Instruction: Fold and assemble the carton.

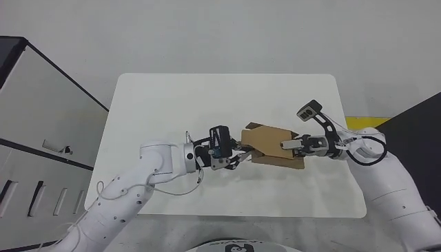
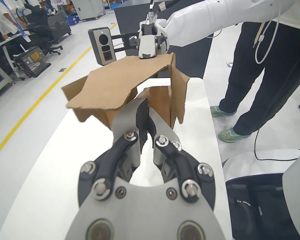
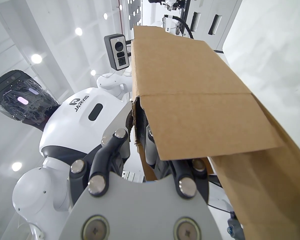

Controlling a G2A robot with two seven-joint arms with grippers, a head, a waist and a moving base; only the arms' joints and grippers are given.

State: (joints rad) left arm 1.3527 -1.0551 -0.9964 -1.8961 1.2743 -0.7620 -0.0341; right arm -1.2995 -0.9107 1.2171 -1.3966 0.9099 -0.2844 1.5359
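The carton [image 1: 270, 144], half opened with loose flaps, is over the middle of the desk [image 1: 172, 100], a little toward its right edge, between both arms. The right arm stretches in low from the right edge, and the right gripper [image 1: 286, 144] has its fingers clenched on the carton's upper panel. The left arm bends in from the near left corner; the left gripper [image 2: 143, 107] has fingers pressed together under a flap, but I cannot tell if cardboard is between them

A grey cabinet [image 1: 34, 114] stands beside the white table [image 1: 138, 183].
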